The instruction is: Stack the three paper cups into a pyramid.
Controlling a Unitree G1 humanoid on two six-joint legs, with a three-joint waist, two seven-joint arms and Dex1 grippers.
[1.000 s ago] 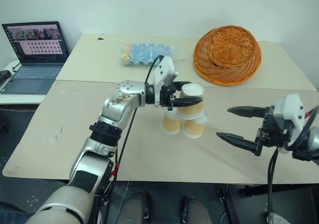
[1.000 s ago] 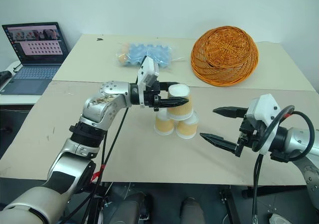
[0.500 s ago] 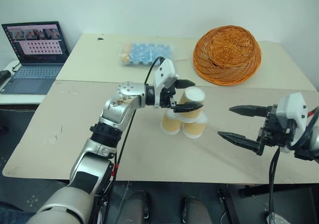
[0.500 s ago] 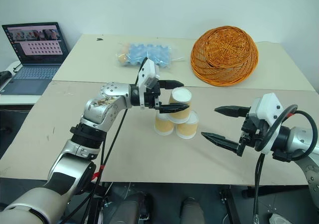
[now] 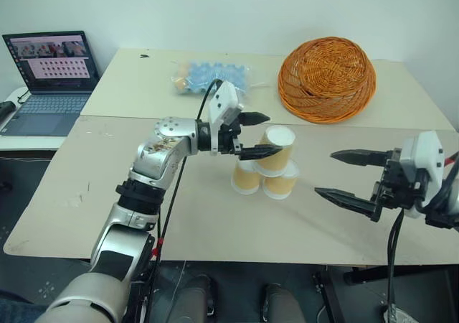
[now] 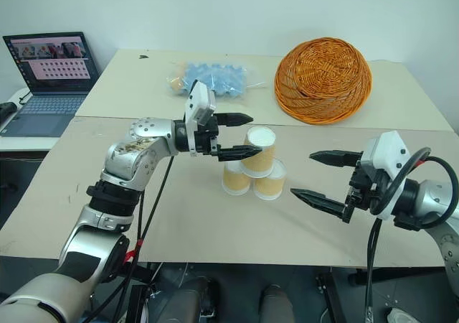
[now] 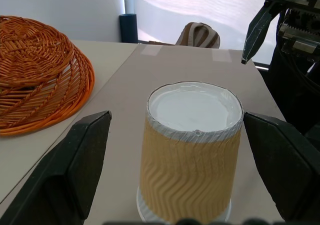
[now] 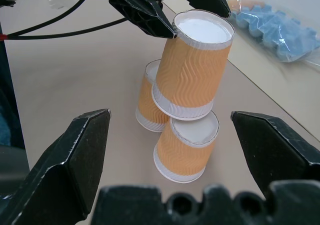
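no readable text anywhere. laptop screen shows a grid of small thumbnails and a strip of pictures on top, too small to read. paper cups, wicker basket and blue packet carry no visible print or labels.
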